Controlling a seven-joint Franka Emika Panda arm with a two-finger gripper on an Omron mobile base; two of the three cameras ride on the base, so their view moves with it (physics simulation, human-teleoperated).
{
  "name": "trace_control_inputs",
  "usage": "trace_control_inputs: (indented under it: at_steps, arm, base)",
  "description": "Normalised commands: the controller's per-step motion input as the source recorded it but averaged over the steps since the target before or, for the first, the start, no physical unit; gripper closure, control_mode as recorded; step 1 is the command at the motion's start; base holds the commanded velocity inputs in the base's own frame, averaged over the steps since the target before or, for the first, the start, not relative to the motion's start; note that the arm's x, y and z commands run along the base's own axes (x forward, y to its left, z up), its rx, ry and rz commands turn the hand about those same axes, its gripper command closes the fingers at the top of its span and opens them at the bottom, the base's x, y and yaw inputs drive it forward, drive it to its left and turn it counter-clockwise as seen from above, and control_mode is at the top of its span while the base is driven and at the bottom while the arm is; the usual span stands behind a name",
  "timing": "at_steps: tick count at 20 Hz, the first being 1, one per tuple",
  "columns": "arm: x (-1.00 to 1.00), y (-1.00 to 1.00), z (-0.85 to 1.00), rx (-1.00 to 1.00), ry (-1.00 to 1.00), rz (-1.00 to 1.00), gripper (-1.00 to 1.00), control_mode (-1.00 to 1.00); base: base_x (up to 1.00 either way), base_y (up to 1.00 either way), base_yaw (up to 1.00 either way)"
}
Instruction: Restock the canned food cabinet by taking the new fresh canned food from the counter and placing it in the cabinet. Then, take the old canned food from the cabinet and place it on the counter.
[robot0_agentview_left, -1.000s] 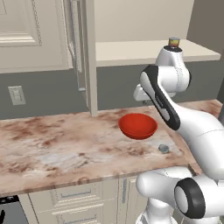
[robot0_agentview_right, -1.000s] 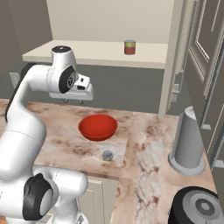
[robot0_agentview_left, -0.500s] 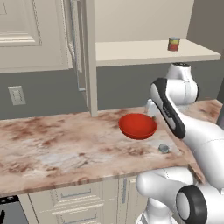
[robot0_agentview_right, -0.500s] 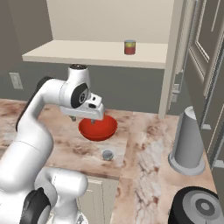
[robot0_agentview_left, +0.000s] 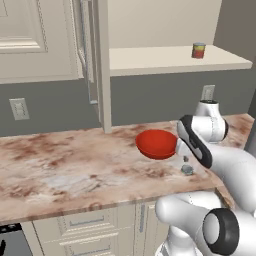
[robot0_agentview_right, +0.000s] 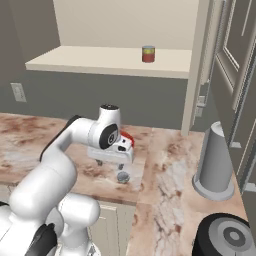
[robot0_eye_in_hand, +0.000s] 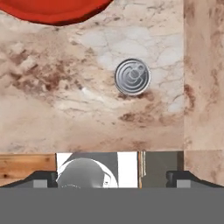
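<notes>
In the left base view, the open cabinet door (robot0_agentview_left: 92, 60) hangs at the left over the marbled bench (robot0_agentview_left: 65, 170). Further right sits a red bowl (robot0_agentview_left: 156, 143), and just beside it, near the bench's front edge, the flat grey tin (robot0_agentview_left: 187, 170). The end effector (robot0_agentview_right: 109, 161) hovers above the tin, its fingers spread wide and empty. At far right, the red-labelled can (robot0_agentview_left: 199, 50) stands upright on the cabinet shelf (robot0_agentview_left: 165, 59).
</notes>
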Motion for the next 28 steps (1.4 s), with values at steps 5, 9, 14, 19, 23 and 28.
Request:
trace_control_inputs:
  at_steps: [5, 9, 14, 19, 23, 28]
  arm:
    - [0.20, -0.22, -0.43, -0.06, 0.04, 0.00, -1.00, -1.00]
    - [0.03, -0.03, -0.39, -0.04, 0.00, 0.00, -1.00, -1.00]
    - [0.04, 0.00, -0.52, 0.00, 0.00, 0.00, -1.00, -1.00]
    - [0.17, -0.02, -0.42, 0.00, -0.02, 0.00, -1.00, -1.00]
    - [0.21, -0.13, -0.27, -0.03, -0.07, 0.00, -1.00, -1.00]
    - [0.18, -0.14, -0.18, -0.07, -0.07, 0.00, -1.00, -1.00]
  base:
    - [0.00, 0.00, 0.00]
    - [0.00, 0.00, 0.00]
    - [0.00, 0.00, 0.00]
    - [0.00, 0.00, 0.00]
    - [0.00, 0.00, 0.00]
    - [0.00, 0.00, 0.00]
